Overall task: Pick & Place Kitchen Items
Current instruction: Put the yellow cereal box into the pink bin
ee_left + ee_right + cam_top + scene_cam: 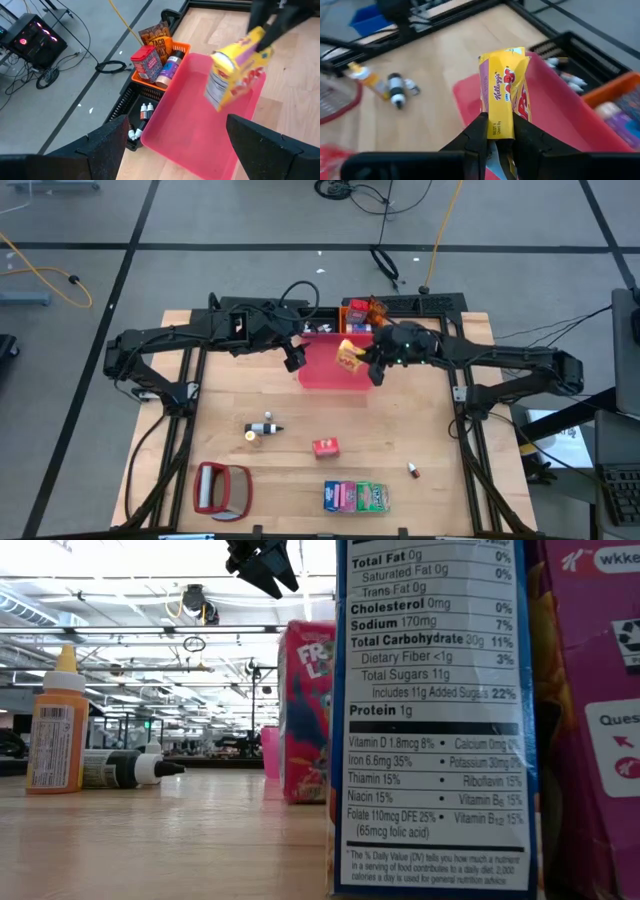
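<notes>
From above, a pale wooden table [400, 430] holds a square pink plastic tray [325, 368] near its far edge, with an orange plastic basket [356, 311] of packets behind it. Nearer lie small white-and-brown bottles [265, 428], a small red carton [325, 447], a row of pink, green and blue packets [356, 496] and a red-framed silvery flat object [222, 489]. Both dark arms reach inward over the tray. The right gripper [362, 361] holds a small yellow cardboard cereal carton [349, 355] above the tray's right side; the left gripper [294, 358] hangs at the tray's left edge.

From table height, a blue packet's nutrition panel [432, 720] blocks most of the right, with a red cereal box [306, 710] and an orange squeeze bottle [56, 725] beyond.

The left wrist camera shows the left fingers [107, 145] spread wide and empty over the tray, the yellow carton hanging tilted above it.

The right wrist camera shows the right fingers [472, 135] pinched tight on the carton's lower end.
</notes>
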